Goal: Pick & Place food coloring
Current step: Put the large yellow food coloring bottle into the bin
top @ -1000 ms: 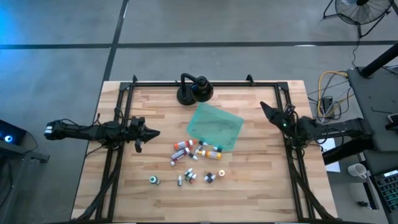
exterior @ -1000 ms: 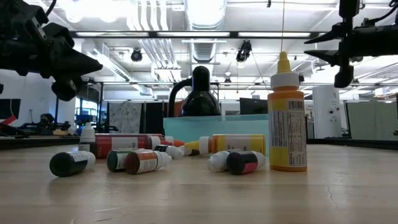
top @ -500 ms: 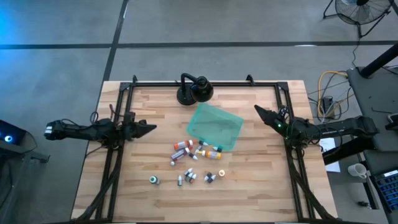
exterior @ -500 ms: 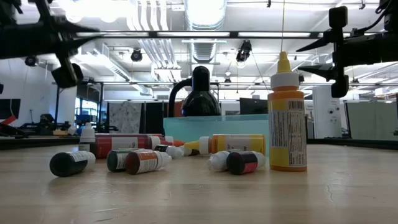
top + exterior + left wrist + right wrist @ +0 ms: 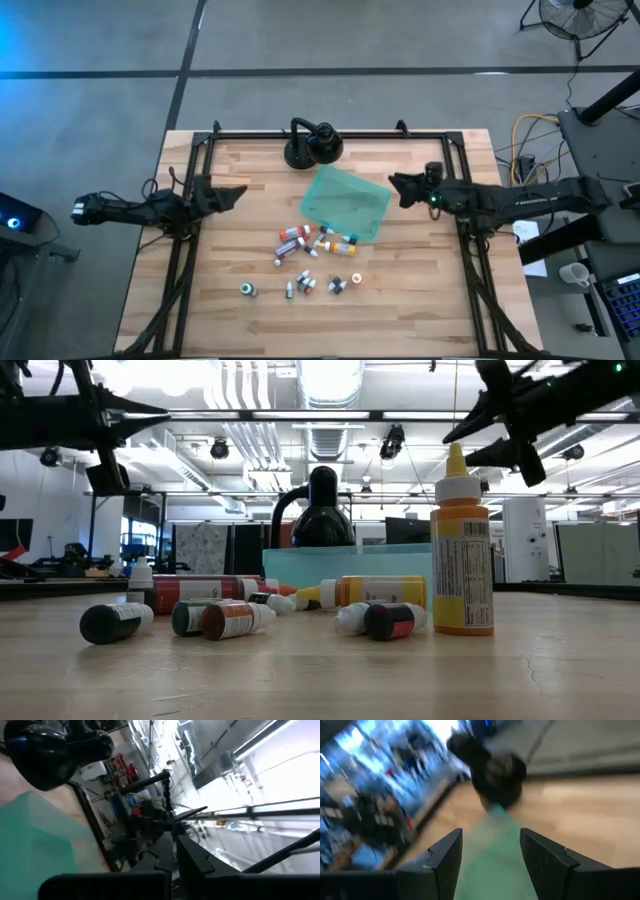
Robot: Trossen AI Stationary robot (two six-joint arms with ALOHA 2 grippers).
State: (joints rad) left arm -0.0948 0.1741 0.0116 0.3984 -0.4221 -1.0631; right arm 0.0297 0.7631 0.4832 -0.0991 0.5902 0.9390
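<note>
Apparently nothing is placed yet: the tiny coloured-capped food coloring bottles (image 5: 312,250) lie scattered beside the flat green square sheet (image 5: 347,203); the right gripper (image 5: 394,186) hovers partly open and empty, while the left gripper (image 5: 240,190) is closed, empty.

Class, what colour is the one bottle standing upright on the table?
The upright bottle is orange-yellow with a white cap and a printed label; the low view shows it best.

One camera hung overhead looking straight down at the whole table (image 5: 420,310), another sat at tabletop level right up close to the bottles (image 5: 235,618). Both wrist cams looked across at the green sheet (image 5: 502,850) and black stand (image 5: 45,750), which the overhead one caught too.
</note>
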